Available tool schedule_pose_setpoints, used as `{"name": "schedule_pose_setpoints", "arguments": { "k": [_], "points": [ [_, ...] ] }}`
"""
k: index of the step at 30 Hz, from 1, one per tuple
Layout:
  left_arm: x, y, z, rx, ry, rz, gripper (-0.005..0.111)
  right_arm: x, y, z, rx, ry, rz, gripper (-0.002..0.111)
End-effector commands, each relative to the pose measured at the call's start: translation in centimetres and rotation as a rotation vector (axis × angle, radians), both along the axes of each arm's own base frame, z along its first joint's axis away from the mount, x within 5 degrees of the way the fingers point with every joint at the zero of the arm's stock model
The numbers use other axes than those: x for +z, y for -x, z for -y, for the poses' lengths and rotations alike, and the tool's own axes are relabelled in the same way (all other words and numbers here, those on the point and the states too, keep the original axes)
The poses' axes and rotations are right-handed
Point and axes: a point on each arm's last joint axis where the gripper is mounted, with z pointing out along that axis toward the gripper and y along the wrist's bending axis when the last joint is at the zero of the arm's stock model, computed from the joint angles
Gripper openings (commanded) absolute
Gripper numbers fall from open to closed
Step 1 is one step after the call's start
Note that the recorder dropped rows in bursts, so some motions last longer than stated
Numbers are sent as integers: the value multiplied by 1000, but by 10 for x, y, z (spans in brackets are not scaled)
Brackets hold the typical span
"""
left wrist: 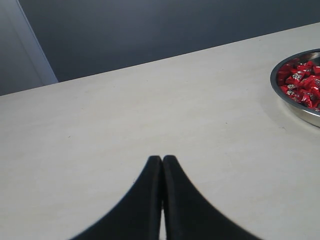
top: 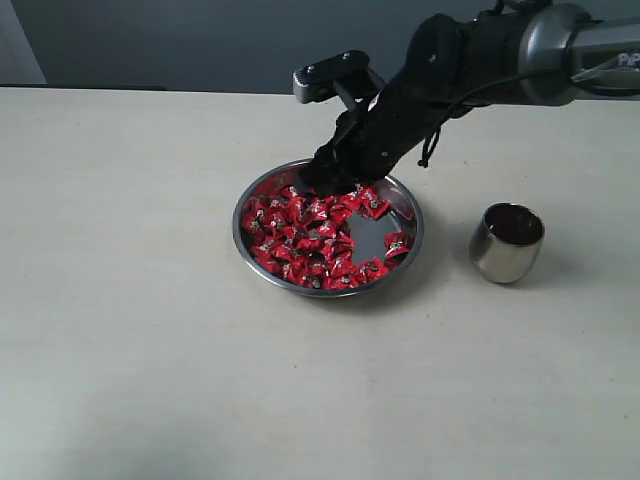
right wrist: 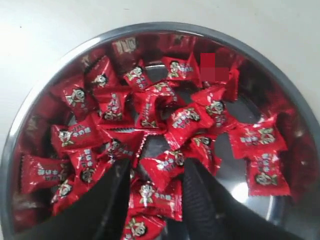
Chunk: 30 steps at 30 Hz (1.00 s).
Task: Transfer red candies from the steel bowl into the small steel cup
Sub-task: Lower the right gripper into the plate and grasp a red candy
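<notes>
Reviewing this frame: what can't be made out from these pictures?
1. Exterior view: the right gripper has its fingertips hidden behind its own black wrist, still above the red candies.
2. Small steel cup: the inside is dark, so its contents are unclear. Neither wrist view shows it.
3. Left wrist view: the steel bowl is cut off by the picture's edge.
4. Right wrist view: a pixelated patch covers one spot.

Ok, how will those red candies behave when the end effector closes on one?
Probably slippery: the red candies have glossy wrappers. Likely light and apt to slide, lying loose in the mirror-smooth bowl. The part-open right end effector is still above them; when it closes on one, neighbours may shift.
</notes>
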Motion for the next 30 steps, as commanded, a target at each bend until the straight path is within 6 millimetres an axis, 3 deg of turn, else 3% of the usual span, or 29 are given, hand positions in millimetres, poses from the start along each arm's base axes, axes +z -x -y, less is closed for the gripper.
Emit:
{"name": "schedule_pose_setpoints", "arguments": {
  "k": [1,8,15,25,30],
  "points": [
    [1,0,0,0,2,12,0,-9,-4,-14,47,21,-17,36],
    [1,0,0,0,2,12,0,-16,-29,-10,-24,69,35,36],
    [1,0,0,0,2,12,0,-39,-33,-6,-21,167,-8,36],
    [1,0,0,0,2,12,0,-41,-42,13,-60,390,78,36],
    [1,0,0,0,2,12,0,-41,-43,13,-61,392,88,36]
  ]
}}
